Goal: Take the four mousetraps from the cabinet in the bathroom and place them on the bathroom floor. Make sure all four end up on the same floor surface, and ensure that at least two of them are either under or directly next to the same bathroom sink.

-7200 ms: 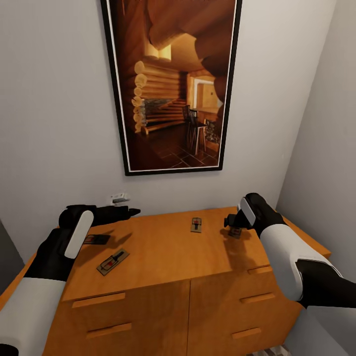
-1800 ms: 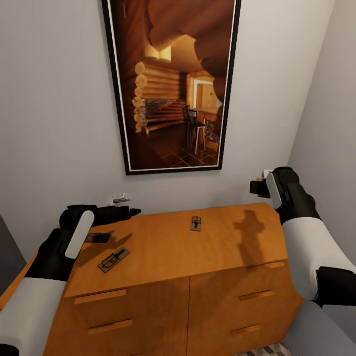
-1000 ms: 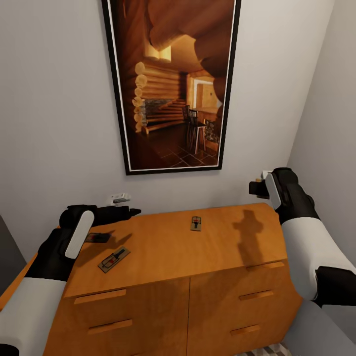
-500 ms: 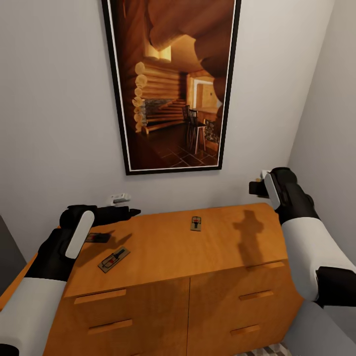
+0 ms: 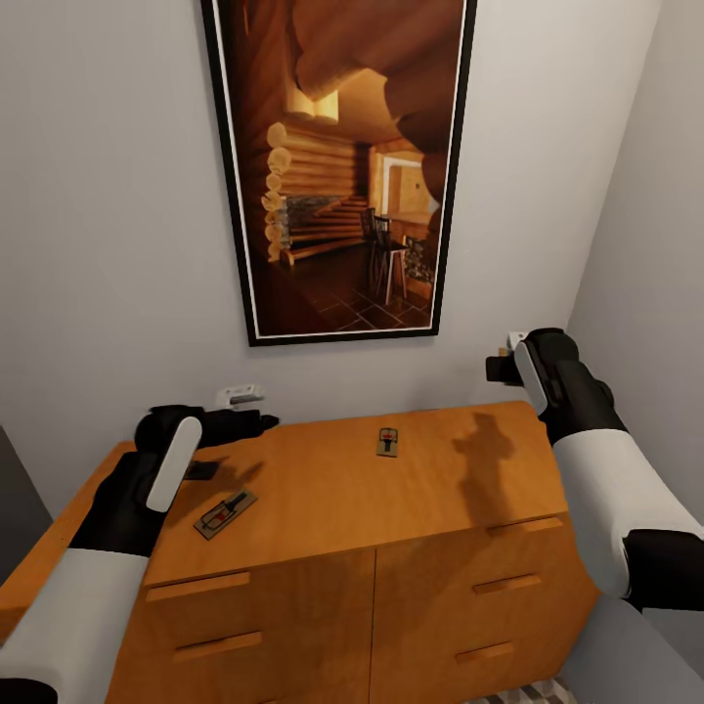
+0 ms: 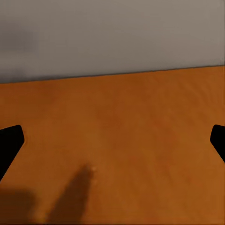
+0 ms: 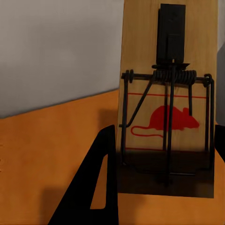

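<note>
We take the cabinet [image 5: 332,508] as our landmark: its orange-brown top carries three mousetraps. One mousetrap [image 5: 388,442] lies flat near the back edge at about the middle, its long axis running from the cabinet's front toward the wall. A second mousetrap [image 5: 224,514] lies toward the left end, nearer the front edge, with its long axis slanted, the far end pointing right and back. A third mousetrap [image 5: 200,470] sits just behind that one, partly hidden under our left arm, so we cannot tell its direction. Our left gripper [image 5: 246,423] hovers above the back left part of the cabinet top beside the wall; in the left wrist view its fingertips [image 6: 10,143] stand wide apart with bare wood between them, holding nothing. Our right gripper [image 5: 501,369] is raised above the cabinet's right back corner, clear of the top, and casts a shadow on the wood below. In the right wrist view it is clamped on the fourth mousetrap [image 7: 168,101], whose board runs lengthwise along the fingers, its printed red mouse and wire spring facing the camera. A framed picture [image 5: 342,166] hangs on the wall above the cabinet.
</note>
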### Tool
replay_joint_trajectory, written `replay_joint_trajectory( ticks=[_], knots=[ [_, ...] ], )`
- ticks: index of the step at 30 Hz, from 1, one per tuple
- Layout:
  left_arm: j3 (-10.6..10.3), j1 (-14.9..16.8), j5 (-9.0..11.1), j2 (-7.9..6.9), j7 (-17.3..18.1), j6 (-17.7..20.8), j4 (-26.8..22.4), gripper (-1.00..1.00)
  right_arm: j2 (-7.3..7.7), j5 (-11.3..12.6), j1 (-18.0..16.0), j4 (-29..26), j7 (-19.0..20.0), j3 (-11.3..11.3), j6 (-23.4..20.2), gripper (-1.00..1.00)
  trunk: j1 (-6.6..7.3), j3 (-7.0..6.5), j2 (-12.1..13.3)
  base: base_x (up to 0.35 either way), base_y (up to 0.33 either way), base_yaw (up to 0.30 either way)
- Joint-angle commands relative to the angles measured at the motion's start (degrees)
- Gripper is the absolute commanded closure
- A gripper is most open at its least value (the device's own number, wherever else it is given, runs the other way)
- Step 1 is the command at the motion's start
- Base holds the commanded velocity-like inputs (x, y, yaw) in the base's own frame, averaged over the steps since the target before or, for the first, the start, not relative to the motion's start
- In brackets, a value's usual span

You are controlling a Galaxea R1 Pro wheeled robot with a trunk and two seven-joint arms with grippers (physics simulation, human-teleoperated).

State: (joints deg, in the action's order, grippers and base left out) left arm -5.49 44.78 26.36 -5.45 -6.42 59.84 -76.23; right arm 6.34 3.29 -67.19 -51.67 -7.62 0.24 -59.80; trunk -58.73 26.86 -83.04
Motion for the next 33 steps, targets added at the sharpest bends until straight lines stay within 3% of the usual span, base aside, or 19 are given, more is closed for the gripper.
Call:
replay_joint_trajectory(
  ticks=[1,8,20,29,33],
  knots=[
    [-0.12,0.05,0.71,0.09,-1.59,0.16,-0.05,-1.0,0.0,0.45,-0.04,-0.03,-0.38,0.02,-0.2,1.0,0.0,0.07,-0.04,0.0,0.0,0.0],
    [-0.13,0.05,1.06,1.08,-5.38,0.16,-0.06,-1.0,0.11,0.54,-0.04,-0.02,-0.34,-0.04,-0.2,1.0,0.0,0.07,-0.04,0.0,0.0,0.0],
    [-0.22,0.05,0.87,5.53,-6.2,0.16,-0.06,-1.0,0.57,0.57,-0.04,-0.02,-0.27,-0.14,-0.2,1.0,0.0,0.07,-0.04,0.0,0.0,0.0],
    [-0.3,0.05,0.53,5.44,-6.36,0.16,-0.07,-1.0,0.6,0.62,-0.04,-0.01,-0.22,-0.16,-0.2,1.0,0.0,0.07,-0.04,0.0,0.0,0.0],
    [-0.29,0.03,0.23,4.11,-7.52,0.16,-0.11,-1.0,0.6,0.61,-0.04,-0.01,-0.26,-0.15,-0.2,1.0,0.0,0.07,-0.04,0.0,0.0,0.0]
  ],
)
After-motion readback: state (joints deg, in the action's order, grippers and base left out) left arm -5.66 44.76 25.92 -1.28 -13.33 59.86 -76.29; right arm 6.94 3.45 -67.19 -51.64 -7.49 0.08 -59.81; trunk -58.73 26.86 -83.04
